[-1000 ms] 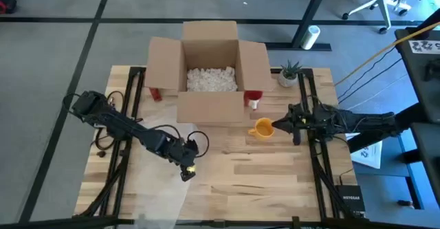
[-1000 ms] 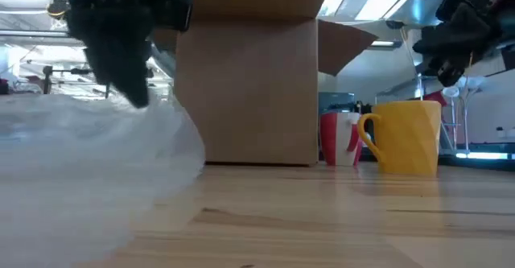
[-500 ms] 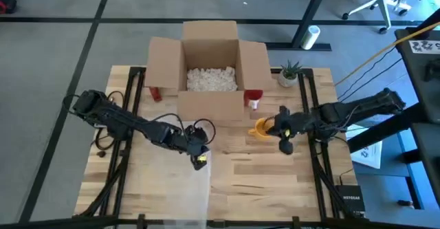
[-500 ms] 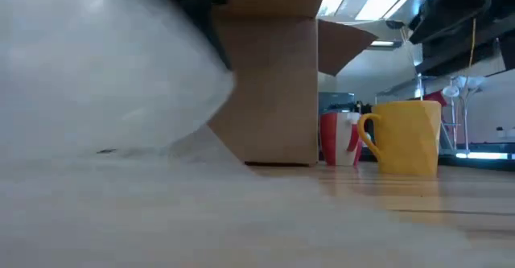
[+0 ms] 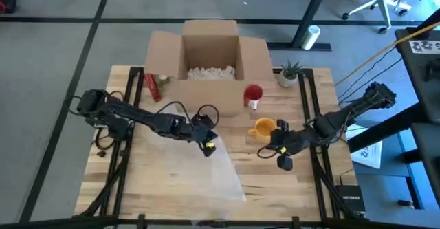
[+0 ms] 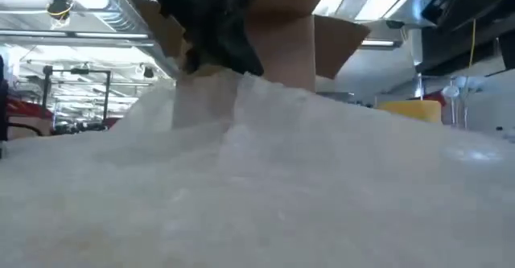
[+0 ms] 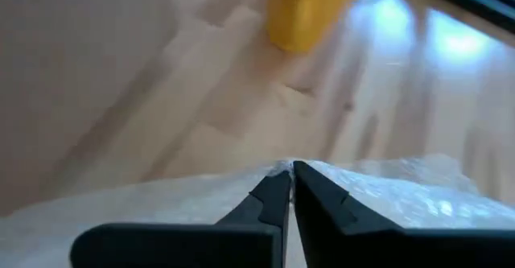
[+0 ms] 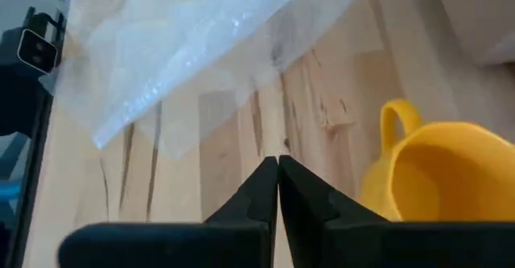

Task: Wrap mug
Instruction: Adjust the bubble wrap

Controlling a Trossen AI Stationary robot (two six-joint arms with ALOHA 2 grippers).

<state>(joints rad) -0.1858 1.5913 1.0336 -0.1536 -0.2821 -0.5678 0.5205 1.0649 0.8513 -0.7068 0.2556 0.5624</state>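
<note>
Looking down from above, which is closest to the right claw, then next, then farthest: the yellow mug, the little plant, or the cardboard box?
From the right claw, in the high view:
1. Mug, just beyond the claw.
2. Plant, at the table's far right edge.
3. Box, far centre, though nearly level with the plant.

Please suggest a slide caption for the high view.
Left gripper drags bubble wrap toward the yellow mug; right gripper waits beside it.

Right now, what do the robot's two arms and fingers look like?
Both arms are dark and jointed. The left arm carries looping black cables and a small yellow mark near its gripper. The right gripper ends in two dark, wedge-shaped fingers.
</note>
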